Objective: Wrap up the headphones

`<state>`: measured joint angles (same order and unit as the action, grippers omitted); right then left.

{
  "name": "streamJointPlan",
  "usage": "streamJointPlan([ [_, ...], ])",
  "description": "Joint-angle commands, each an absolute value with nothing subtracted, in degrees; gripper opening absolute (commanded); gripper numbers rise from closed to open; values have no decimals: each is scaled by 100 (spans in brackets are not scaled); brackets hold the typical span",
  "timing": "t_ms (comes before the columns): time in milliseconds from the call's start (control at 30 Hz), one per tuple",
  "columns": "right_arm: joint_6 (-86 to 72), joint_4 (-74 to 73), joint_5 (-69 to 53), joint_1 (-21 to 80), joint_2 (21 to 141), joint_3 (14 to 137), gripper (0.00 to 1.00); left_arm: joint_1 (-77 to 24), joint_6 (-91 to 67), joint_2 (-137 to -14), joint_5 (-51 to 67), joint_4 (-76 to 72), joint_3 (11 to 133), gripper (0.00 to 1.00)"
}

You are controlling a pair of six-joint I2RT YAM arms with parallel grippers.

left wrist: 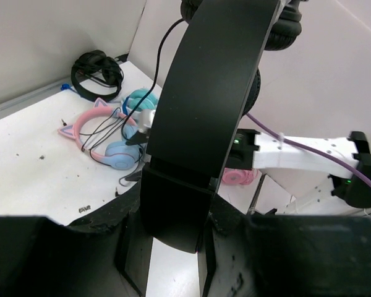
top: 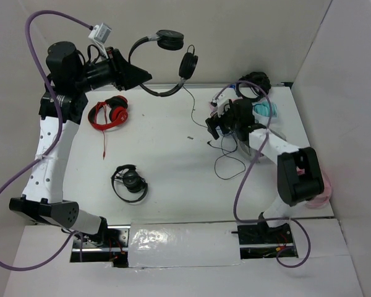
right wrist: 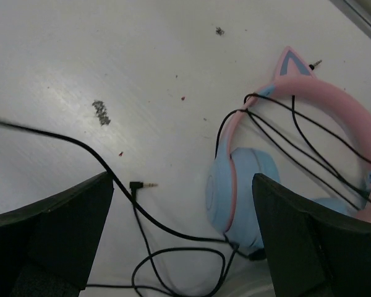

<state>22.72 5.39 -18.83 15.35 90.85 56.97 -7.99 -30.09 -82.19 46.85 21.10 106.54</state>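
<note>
The black headphones (top: 170, 41) hang in the air at the back of the table, ear pads up. My left gripper (top: 145, 79) is shut on their thin headband (left wrist: 216, 93), which fills the left wrist view between my fingers (left wrist: 173, 229). Their long thin cable (top: 194, 111) trails down to the table and lies in loose loops (top: 229, 164) near my right gripper (top: 217, 127). In the right wrist view the right gripper (right wrist: 182, 223) is open and empty, just above the cable (right wrist: 142, 213) and its plug (right wrist: 142, 184).
Pink-and-blue cat-ear headphones (right wrist: 241, 185) lie right by the right gripper, with thin cable across them. A red pair (top: 109, 114) lies at the back left, a compact black pair (top: 130, 182) at the front left, and another black pair (top: 255, 83) at the back right. White walls enclose the table.
</note>
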Motion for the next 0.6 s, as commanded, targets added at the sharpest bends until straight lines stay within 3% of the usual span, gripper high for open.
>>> streamJointPlan([
  [0,2707,133,-2039,1450,9570,6659,100,-747,-2971,-8270,4913,1828,11065,0],
  [267,2935,-623,-1951,1555,10485,7426,88,-677,-3023,-8332,4983,1793,11303,0],
  [333,2979,-834,-2038,1547,10538,7523,74,-659,-3041,-8358,4966,1819,11425,0],
  [367,2945,-887,-2056,1538,10547,7550,48,-642,-3041,-8367,4948,1854,11478,0],
  [467,2875,-940,-2153,1468,10459,7375,13,-589,-3058,-8385,4861,1872,11610,0],
  [533,2778,-940,-2267,1433,10267,7252,0,-554,-3076,-8394,4755,1863,11584,0],
  [567,2673,-932,-2337,1407,10179,7060,0,-510,-3076,-8394,4677,1828,11471,0],
])
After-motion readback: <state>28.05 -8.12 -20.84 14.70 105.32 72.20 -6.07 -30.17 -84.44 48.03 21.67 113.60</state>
